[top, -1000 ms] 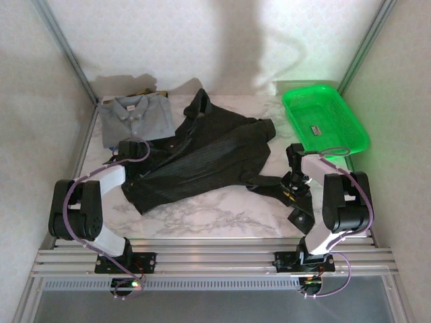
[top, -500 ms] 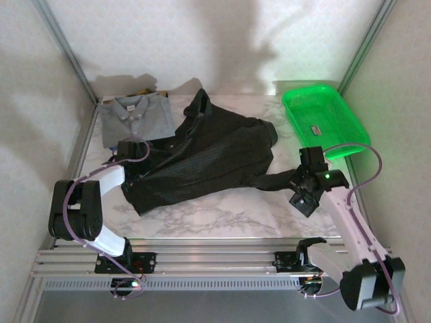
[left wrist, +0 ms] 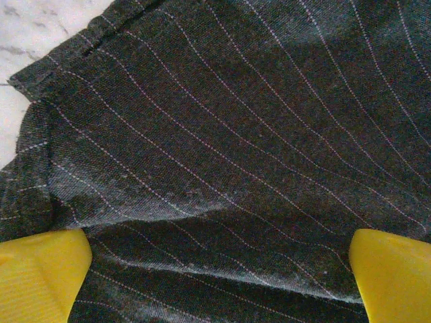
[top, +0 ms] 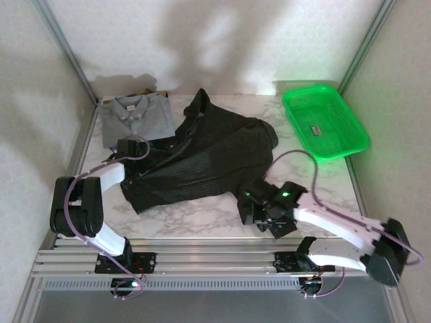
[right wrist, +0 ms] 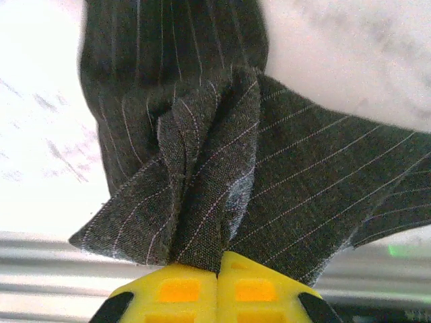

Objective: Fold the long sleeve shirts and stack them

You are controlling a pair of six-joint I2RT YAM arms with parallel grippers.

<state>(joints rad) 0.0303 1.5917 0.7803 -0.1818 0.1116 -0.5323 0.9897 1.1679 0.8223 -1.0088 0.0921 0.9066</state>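
Observation:
The dark pinstriped long sleeve shirt (top: 202, 158) lies spread and rumpled across the middle of the marble table. A grey-blue long sleeve shirt (top: 138, 118) sits folded at the back left. My left gripper (top: 133, 152) rests at the dark shirt's left side; its yellow fingers (left wrist: 40, 269) stand wide open over flat striped cloth (left wrist: 222, 134). My right gripper (top: 252, 205) is at the front, just right of the shirt's lower hem. It is shut on a bunched fold of the dark shirt's sleeve (right wrist: 202, 168), which rises from between the closed jaws of the right gripper (right wrist: 219, 269).
A bright green plastic basket (top: 337, 108) stands at the back right with a small label inside. Aluminium rails (top: 215, 259) run along the near edge beneath the arm bases. Bare marble (top: 195, 215) shows in front of the dark shirt.
My right arm has swung from the table's right side to the front centre, dragging the held sleeve leftward toward the shirt's body. The left arm has stayed put.

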